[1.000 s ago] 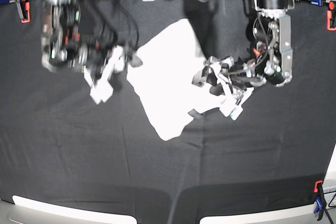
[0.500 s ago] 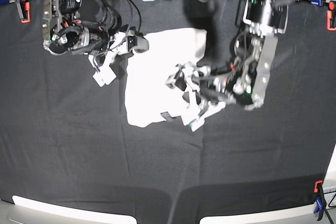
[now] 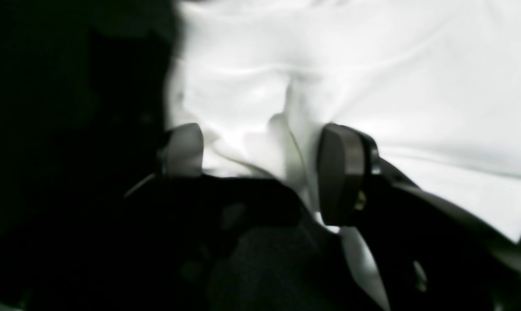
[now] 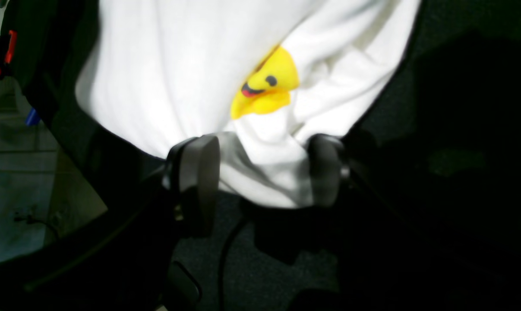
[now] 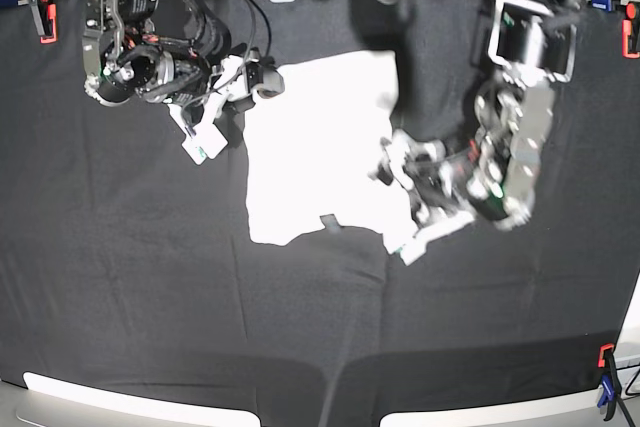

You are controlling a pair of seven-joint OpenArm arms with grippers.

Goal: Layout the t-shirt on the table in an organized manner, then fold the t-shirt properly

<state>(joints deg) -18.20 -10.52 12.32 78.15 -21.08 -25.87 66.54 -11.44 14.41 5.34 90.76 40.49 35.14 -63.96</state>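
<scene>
The bench [image 5: 130,287], covered in wrinkled black cloth, fills the base view, with a red clamp [image 5: 44,9] on its far edge and a red-and-blue one [image 5: 607,382] at its near corner. The white t-shirt [image 5: 318,152] lies on the cloth toward the far side of the bench, roughly midway between the two arms, plain side up and mostly flat, with a small dark notch along its near edge.

In the base view the left gripper [image 5: 405,202] sits at the shirt's near corner on that arm's side. In the left wrist view, the left gripper's jaws are spread wide around a raised ridge of white fabric, which the right-hand pad [image 3: 336,172] touches.

The right gripper [image 4: 260,172] is at the shirt's far corner on the opposite side. Its jaws also stand apart, with a bunched fold of cloth between them bearing a yellow smiling face [image 4: 264,84]; whether they pinch it cannot be told.
</scene>
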